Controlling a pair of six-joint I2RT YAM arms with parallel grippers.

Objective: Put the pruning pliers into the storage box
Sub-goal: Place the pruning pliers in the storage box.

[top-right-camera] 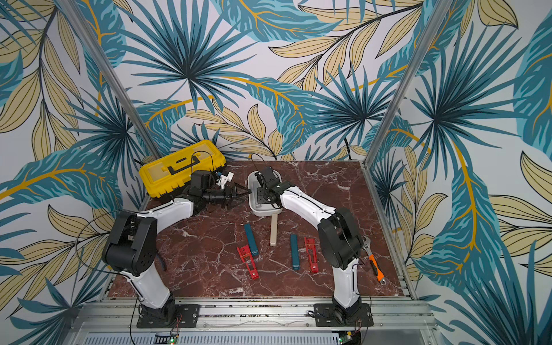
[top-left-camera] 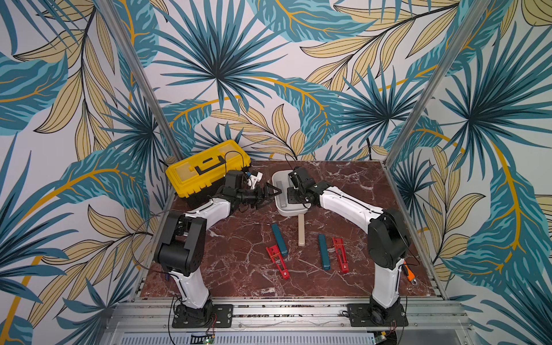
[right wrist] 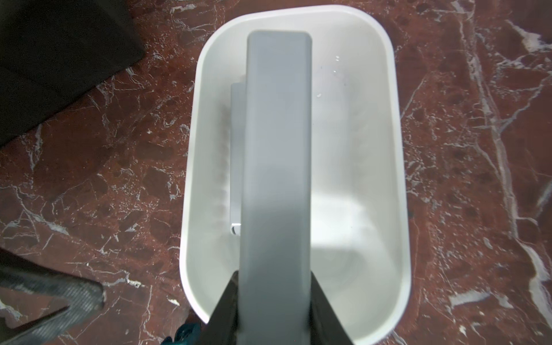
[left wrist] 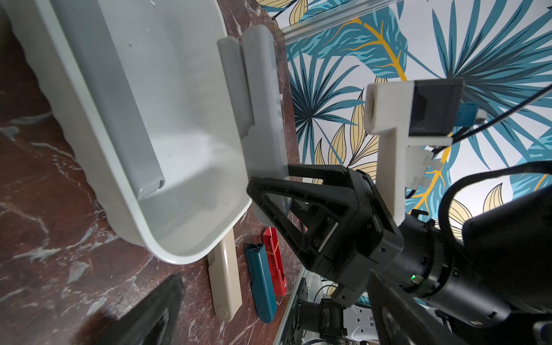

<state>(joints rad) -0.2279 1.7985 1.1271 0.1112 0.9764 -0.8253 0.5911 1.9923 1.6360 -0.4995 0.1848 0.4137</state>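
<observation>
Jaws of the right gripper (right wrist: pixel 274 298) are closed on one end of a grey pruning plier (right wrist: pixel 276 149), which is held lengthwise over the open storage box (right wrist: pixel 391 143). A second grey plier (right wrist: pixel 237 149) is seen lying inside the box, along its left wall. Jaws of the left gripper (top-left-camera: pixel 270 197) are spread wide, with nothing held between them; this gripper is poised just left of the box, between it and the yellow toolbox (top-left-camera: pixel 206 167). The box is set at the far middle of the marble surface (top-left-camera: pixel 352 185). Five more pliers are spread on the surface nearer than the box. The beige plier (top-left-camera: pixel 301 230) reaches the box's near end with its far tip. The left teal plier (top-left-camera: pixel 280 240) is flanked closely by the left red plier (top-left-camera: pixel 277 261). The right teal plier (top-left-camera: pixel 324 252) and right red plier (top-left-camera: pixel 340 254) are laid side by side, slightly apart.
</observation>
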